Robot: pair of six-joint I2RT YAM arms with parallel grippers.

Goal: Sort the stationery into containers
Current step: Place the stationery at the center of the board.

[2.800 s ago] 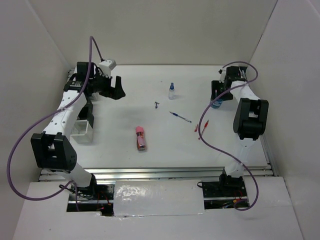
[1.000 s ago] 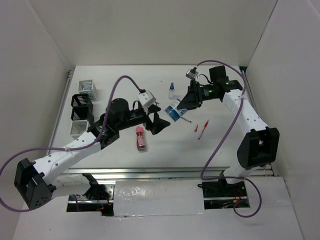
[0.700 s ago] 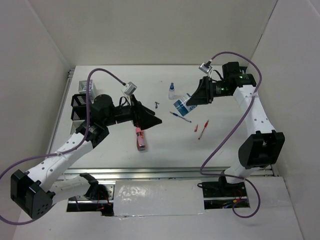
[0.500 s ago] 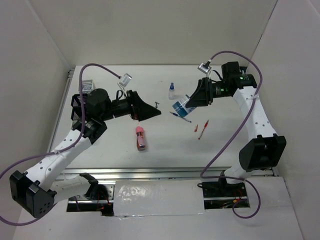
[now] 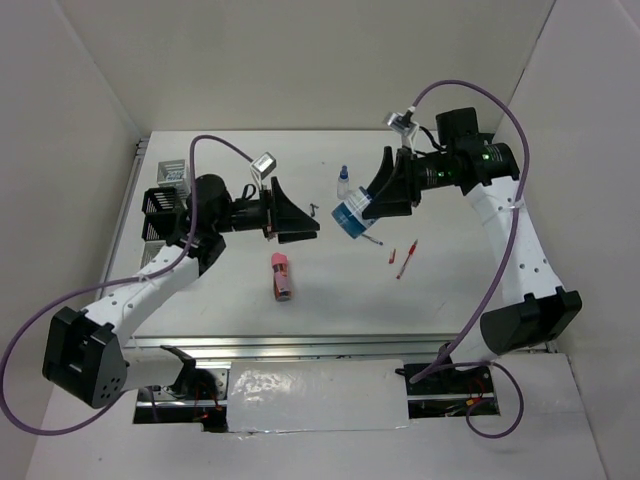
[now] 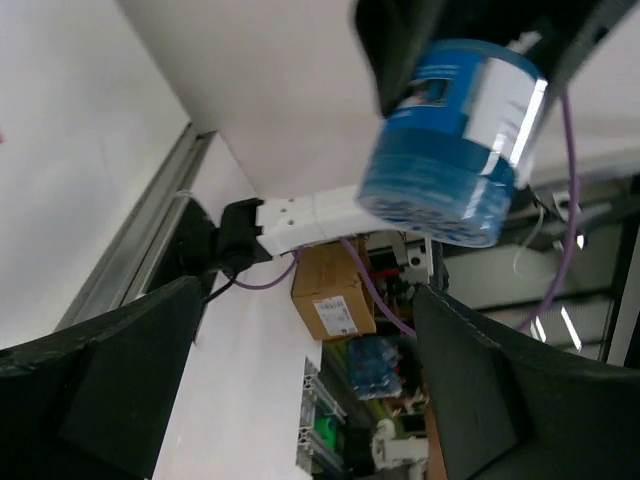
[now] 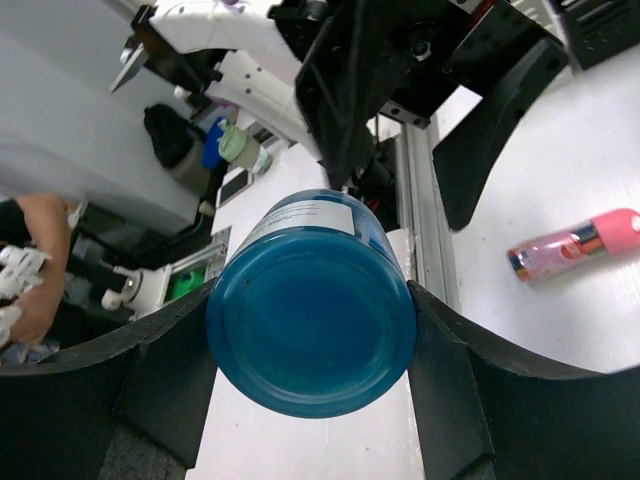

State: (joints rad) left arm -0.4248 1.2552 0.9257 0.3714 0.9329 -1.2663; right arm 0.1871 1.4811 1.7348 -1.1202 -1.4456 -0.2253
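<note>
Two arms reach in over the middle of the table [image 5: 330, 300], their grippers facing each other.

1. Right gripper [image 5: 360, 208]: clamped on a round blue-white tin [image 5: 349, 217]. The tin is held in the air, tilted, with its base toward the left arm. In the right wrist view the tin [image 7: 310, 305] fills the gap between the two black fingers [image 7: 150, 385], and each finger presses on one side of it.

2. Left gripper [image 5: 305, 218]: released, jaws spread wide, nothing between them. It hangs just beside the tin without touching it. In the left wrist view the tin [image 6: 450, 150] sits beyond the parted fingers [image 6: 110, 390], gripped from above by the right arm's fingers.

3. Items lying on the table:
- pink cylindrical bottle [image 5: 282, 276], lying on its side, nearer the arm bases than the left gripper;
- blue pen [image 5: 374, 241], partly hidden by the tin;
- short red piece [image 5: 392, 254] and red pen [image 5: 406, 258], side by side, just right of the blue pen;
- clear bottle [image 5: 343, 184] with a blue cap, upright, beyond the tin.

4. Containers: in a row along the left edge, partly covered by the left arm. A white slotted box [image 5: 172, 172] stands at the far end, with a black mesh box [image 5: 160, 200] next to it. Their contents cannot be made out.
</note>
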